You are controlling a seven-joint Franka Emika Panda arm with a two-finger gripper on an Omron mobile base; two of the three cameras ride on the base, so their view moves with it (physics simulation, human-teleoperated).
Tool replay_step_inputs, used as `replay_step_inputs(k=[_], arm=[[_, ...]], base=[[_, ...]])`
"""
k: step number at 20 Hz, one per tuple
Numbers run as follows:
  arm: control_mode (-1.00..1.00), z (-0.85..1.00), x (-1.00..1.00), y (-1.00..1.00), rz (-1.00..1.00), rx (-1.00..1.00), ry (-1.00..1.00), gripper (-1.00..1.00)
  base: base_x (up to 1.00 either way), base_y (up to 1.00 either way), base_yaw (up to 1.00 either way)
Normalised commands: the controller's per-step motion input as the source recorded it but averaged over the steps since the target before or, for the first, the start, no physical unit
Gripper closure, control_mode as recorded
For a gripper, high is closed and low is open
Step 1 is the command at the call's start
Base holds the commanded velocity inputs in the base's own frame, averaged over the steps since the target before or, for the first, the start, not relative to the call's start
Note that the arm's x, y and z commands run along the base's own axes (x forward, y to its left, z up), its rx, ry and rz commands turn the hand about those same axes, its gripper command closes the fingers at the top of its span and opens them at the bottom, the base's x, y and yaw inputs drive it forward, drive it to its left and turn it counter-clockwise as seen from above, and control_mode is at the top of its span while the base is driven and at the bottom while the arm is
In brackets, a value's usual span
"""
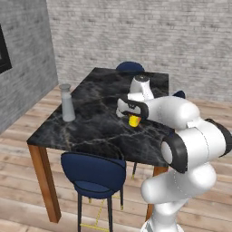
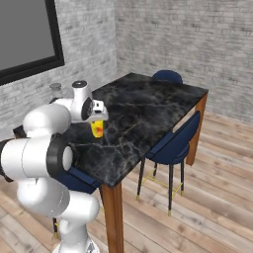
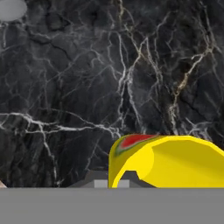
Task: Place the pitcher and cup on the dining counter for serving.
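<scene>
From the left side I see the pitcher [image 1: 67, 103] standing upright on the tabletop [image 1: 95, 122], close to its left edge and well apart from the cup [image 1: 134, 120]. From the right side the pitcher [image 2: 56, 91] is mostly hidden behind the white arm, and only its top shows above it. The yellow cup hangs under the robot hand, over the marble and nearer to the robot's edge of the tabletop than to the far edge; in the right view the cup [image 2: 97, 128] shows its red mark, which is only barely visible from the left. I cannot tell from the base views if the cup touches the marble or is a little above it. The hand camera looks down on the tabletop [image 3: 87, 87] and shows the open mouth of the cup [image 3: 175, 164] at the bottom, cut off by the edge, with a red patch on its rim. The pincer [image 1: 134, 117] seems clamped on the cup, but the fingers are hard to make out in every view. Navy chairs stand around the tabletop: one [image 1: 94, 174] at the near side, one [image 2: 173, 146] at the right side, one [image 1: 129, 67] at the far end.
</scene>
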Motion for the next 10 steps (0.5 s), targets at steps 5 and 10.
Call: replay_step_inputs(k=[5, 10], arm=[[-1.0, -0.54, 0.16, 0.08, 0.0, 0.0, 0.14, 1.0], [-1.0, -0.48, 0.02, 0.01, 0.0, 0.0, 0.09, 1.0]], base=[[0.0, 0.0, 0.0], [0.0, 0.0, 0.0]])
